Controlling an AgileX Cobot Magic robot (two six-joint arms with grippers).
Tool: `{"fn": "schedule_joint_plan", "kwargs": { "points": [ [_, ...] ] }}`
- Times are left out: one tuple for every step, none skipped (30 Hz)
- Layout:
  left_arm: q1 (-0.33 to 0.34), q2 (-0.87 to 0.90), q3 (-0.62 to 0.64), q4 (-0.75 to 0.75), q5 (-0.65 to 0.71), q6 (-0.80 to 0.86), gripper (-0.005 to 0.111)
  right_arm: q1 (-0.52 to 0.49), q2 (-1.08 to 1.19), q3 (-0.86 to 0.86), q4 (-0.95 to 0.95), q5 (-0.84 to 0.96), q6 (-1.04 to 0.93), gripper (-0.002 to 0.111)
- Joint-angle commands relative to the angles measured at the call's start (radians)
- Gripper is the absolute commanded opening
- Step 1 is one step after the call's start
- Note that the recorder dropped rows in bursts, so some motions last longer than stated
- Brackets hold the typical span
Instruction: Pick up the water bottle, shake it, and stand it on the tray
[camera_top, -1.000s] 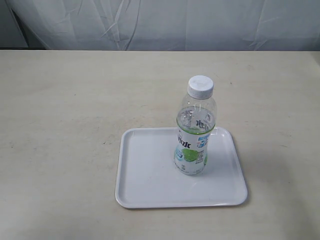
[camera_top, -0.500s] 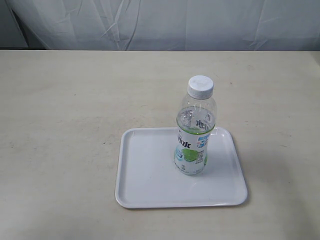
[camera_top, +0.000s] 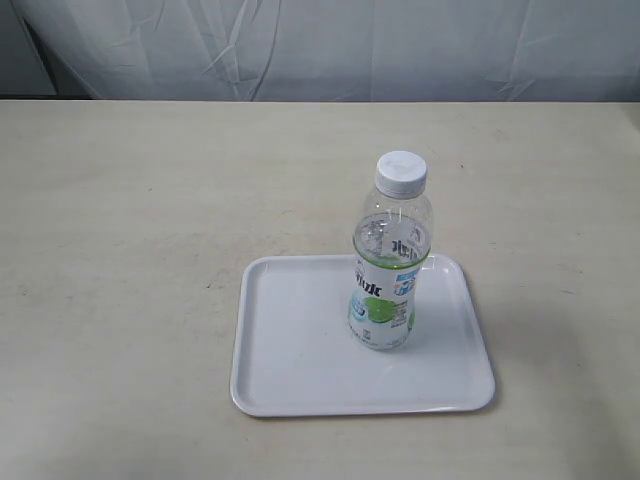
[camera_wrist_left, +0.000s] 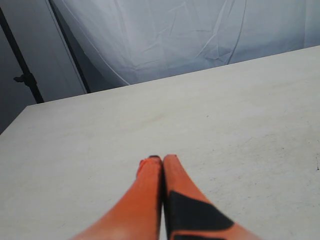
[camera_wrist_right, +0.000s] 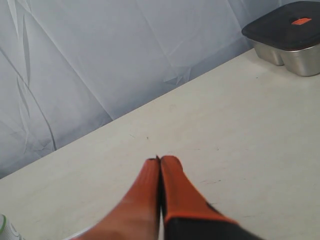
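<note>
The water bottle (camera_top: 390, 260), clear with a white cap and a green and blue label, stands upright on the right half of the white tray (camera_top: 290, 350) in the exterior view. Neither arm shows in that view. In the left wrist view my left gripper (camera_wrist_left: 161, 159) is shut, its orange fingers pressed together over bare table. In the right wrist view my right gripper (camera_wrist_right: 160, 160) is shut too, with nothing between its fingers. A sliver of the bottle (camera_wrist_right: 6, 229) and the tray's rim (camera_wrist_right: 80, 233) show at that view's edge.
The beige table (camera_top: 120, 220) stretches around the tray, with a white curtain (camera_top: 330, 45) behind it. A metal container with a dark lid (camera_wrist_right: 287, 37) stands at the table's far corner in the right wrist view.
</note>
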Motion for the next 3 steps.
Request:
{"fn": "schedule_joint_plan", "kwargs": {
  "points": [
    [0.0,-0.005,0.004,-0.002,-0.01,-0.003,0.0,-0.005,-0.007,0.002,-0.004,-0.004,-0.007,0.0],
    [0.0,-0.005,0.004,-0.002,-0.01,-0.003,0.0,-0.005,-0.007,0.002,-0.004,-0.004,-0.007,0.0],
    [0.0,-0.005,0.004,-0.002,-0.01,-0.003,0.0,-0.005,-0.007,0.002,-0.004,-0.004,-0.007,0.0]
  ]
}}
